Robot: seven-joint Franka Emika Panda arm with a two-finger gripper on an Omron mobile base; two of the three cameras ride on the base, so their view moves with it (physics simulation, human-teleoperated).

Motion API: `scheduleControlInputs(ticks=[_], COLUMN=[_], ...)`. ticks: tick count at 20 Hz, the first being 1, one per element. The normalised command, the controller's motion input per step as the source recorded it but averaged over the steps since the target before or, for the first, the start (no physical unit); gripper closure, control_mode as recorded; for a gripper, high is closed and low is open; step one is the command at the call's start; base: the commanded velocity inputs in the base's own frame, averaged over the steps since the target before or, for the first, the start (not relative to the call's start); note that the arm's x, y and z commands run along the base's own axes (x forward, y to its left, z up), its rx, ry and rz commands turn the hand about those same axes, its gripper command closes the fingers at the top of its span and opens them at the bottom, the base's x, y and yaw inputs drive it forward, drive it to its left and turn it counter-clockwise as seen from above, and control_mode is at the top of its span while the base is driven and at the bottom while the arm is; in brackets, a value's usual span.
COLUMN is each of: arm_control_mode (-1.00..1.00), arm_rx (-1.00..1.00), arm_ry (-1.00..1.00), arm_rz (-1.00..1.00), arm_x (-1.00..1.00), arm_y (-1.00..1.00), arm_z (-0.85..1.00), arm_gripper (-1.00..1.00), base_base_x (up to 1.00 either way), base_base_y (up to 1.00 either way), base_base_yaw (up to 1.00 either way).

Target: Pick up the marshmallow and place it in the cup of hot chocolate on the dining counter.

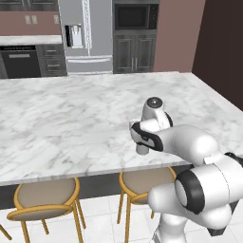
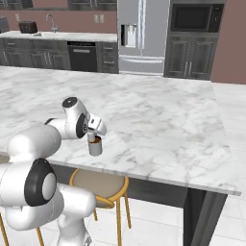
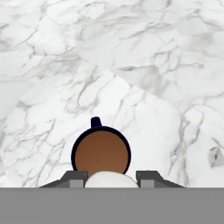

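Hand view shows the claw (image 3: 111, 179) clamped on the marshmallow (image 3: 111, 180), directly above the cup of hot chocolate (image 3: 101, 151) on the dining counter (image 3: 153, 65).

Glossy veined marble dining counter (image 1: 71, 123)

The hand (image 3: 111, 179) pinches a marshmallow (image 3: 111, 180) between its fingertips (image 3: 74, 177). Just beyond it stands a cup (image 3: 101, 152) of brown drink on the marble tabletop (image 3: 131, 57).

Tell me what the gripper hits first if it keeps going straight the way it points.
Probably the dark brown liquid in the small grey cup directly below on the white marble counter. The gripper, its jaws shut on the white marshmallow, points down over the cup's near rim; depth is unclear.
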Motion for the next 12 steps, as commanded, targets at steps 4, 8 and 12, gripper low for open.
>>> scheduleControlInputs(ticks=[4,8,12], arm_control_mode=[-1.0,-1.0,-1.0], arm_rx=[0.0,0.0,0.0], arm_ry=[0.01,0.0,0.0], arm_rz=[0.0,0.0,0.0], arm_x=[0.0,0.0,0.01], arm_y=[0.0,0.0,0.0], arm_z=[-0.14,-0.11,-0.16], arm_gripper=[1.0,1.0,1.0], base_base_x=[0.0,0.0,0.0], base_base_y=[0.0,0.0,0.0], base_base_yaw=[0.0,0.0,0.0])
